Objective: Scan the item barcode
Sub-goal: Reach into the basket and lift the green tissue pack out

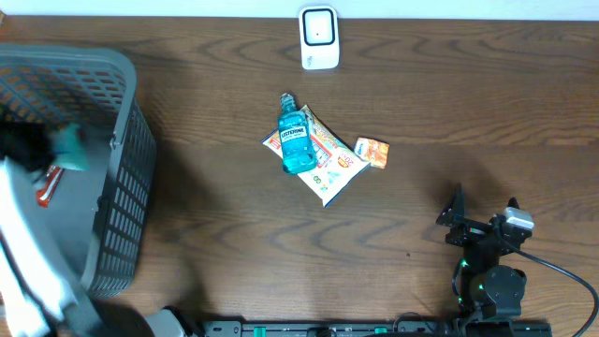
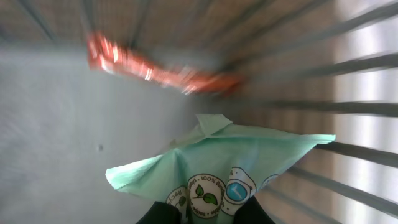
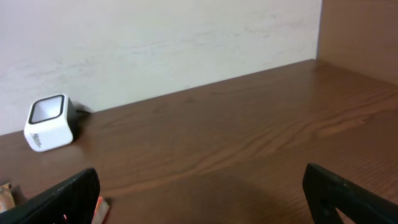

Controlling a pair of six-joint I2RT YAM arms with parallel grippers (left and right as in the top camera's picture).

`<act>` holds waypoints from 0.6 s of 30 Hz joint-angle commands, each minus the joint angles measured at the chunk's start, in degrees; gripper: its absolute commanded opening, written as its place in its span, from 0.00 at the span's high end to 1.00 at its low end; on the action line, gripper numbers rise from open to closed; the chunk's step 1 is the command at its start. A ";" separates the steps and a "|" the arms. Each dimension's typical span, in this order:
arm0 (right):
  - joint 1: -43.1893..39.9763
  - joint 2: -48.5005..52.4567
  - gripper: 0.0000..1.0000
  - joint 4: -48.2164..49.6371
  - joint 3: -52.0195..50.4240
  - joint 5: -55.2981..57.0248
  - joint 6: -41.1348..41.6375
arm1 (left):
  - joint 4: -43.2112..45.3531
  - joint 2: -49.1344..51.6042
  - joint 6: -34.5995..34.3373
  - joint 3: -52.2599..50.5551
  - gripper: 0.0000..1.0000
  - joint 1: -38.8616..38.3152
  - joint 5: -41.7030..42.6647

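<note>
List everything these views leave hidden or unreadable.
- Left wrist: green packet shows no barcode; the bottom edge and the left gripper cut off its print.
- Left wrist: red wrapper is blurred, lettering unreadable.
- Overhead: what lies in the basket is blurred.
- Overhead: orange packet is too small to read.
- Right wrist: right gripper is cut by the bottom edge.

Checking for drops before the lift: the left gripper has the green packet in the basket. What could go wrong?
The left gripper pinches the green packet only at one edge, so it may slip or flop when lifted. Its corner lies close to the bars of the basket and could snag. No barcode shows, so it may reach the scanner facing the wrong way.
</note>
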 commanded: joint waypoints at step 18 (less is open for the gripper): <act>0.17 -0.20 0.01 -0.24 -0.11 -0.11 -0.83 | -0.59 -31.30 2.10 -5.01 0.93 -53.46 11.15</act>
